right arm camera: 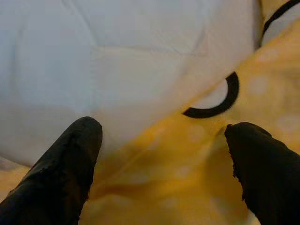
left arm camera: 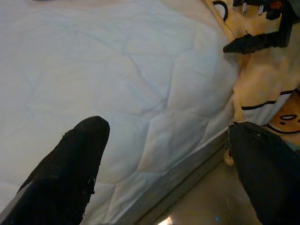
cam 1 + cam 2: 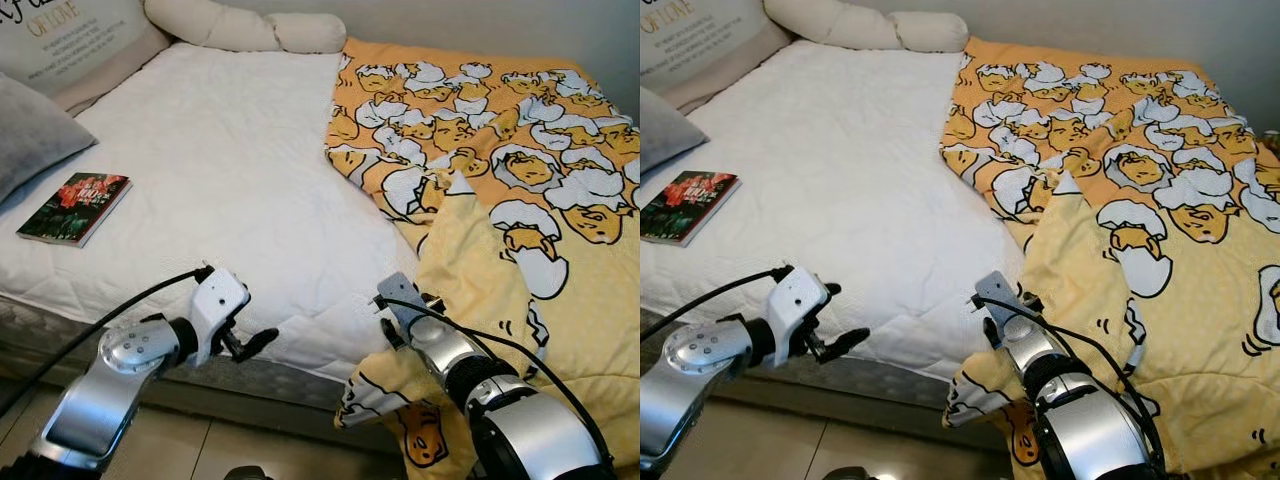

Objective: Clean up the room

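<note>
Right wrist view, right end effector (image 1: 159,164) spread open, yellow blanket (image 1: 197,154) just beneath.

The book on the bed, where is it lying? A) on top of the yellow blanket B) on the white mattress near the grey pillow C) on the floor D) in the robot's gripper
B: the book lies flat on the white mattress beside the grey pillow, well apart from the yellow blanket and from both grippers.
</note>
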{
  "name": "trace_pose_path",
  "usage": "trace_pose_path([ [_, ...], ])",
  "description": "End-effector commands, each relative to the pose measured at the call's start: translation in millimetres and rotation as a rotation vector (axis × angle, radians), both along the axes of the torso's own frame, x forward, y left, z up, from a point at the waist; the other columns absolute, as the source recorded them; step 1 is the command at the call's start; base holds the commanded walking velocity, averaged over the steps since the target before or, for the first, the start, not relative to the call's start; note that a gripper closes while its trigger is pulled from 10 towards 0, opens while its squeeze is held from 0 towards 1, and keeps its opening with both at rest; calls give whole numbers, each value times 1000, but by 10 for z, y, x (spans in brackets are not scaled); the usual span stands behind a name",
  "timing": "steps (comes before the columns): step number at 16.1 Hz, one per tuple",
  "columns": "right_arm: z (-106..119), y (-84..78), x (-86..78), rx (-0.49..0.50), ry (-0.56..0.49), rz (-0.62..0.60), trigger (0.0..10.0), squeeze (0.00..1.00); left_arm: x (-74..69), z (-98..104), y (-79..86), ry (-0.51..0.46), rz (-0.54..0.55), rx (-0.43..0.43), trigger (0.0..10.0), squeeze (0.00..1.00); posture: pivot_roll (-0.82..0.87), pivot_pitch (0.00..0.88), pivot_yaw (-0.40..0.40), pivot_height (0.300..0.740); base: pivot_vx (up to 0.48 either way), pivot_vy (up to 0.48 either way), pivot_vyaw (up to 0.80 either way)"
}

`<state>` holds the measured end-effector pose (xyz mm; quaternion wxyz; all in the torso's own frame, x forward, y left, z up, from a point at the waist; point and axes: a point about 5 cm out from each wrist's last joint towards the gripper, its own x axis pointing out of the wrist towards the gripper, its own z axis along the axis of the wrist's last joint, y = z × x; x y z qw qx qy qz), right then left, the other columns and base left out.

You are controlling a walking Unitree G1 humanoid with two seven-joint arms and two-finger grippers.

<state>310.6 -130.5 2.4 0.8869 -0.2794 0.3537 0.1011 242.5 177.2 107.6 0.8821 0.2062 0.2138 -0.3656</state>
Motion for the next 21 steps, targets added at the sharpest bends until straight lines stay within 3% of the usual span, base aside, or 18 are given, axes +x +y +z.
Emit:
trace_pose_path([
  [1, -47, -58, -43, -26, 15, 0, 118, 0, -25, 14, -13, 4, -18, 11, 10000, 0, 246, 0, -38, 740, 0, 0, 0],
  [3, -87, -120, -83, -31, 24, -27, 0, 0, -46, 19, -17, 9, -17, 13, 10000, 0, 256, 0, -38, 740, 0, 0, 0],
  [7, -134, -165, -131, 76, 25, -119, 0, 0, -92, 61, -17, 10, -24, 10, 10000, 0, 282, 1, -21, 740, 0, 0, 0],
  [10, -162, -236, -164, 157, 18, -181, 0, 0, -141, 114, -15, 11, -43, 17, 10000, 0, 320, 54, 1, 740, 0, 0, 0],
  [15, -166, -420, -183, 153, 15, -223, 0, 0, -176, 156, 7, 11, -37, 18, 10000, 0, 336, 62, 3, 740, 0, 0, 0],
  [21, -150, -467, -172, 199, 6, -265, 0, 0, -203, 160, 7, 27, -46, 15, 10000, 0, 336, 46, -6, 740, 0, 0, 0],
])
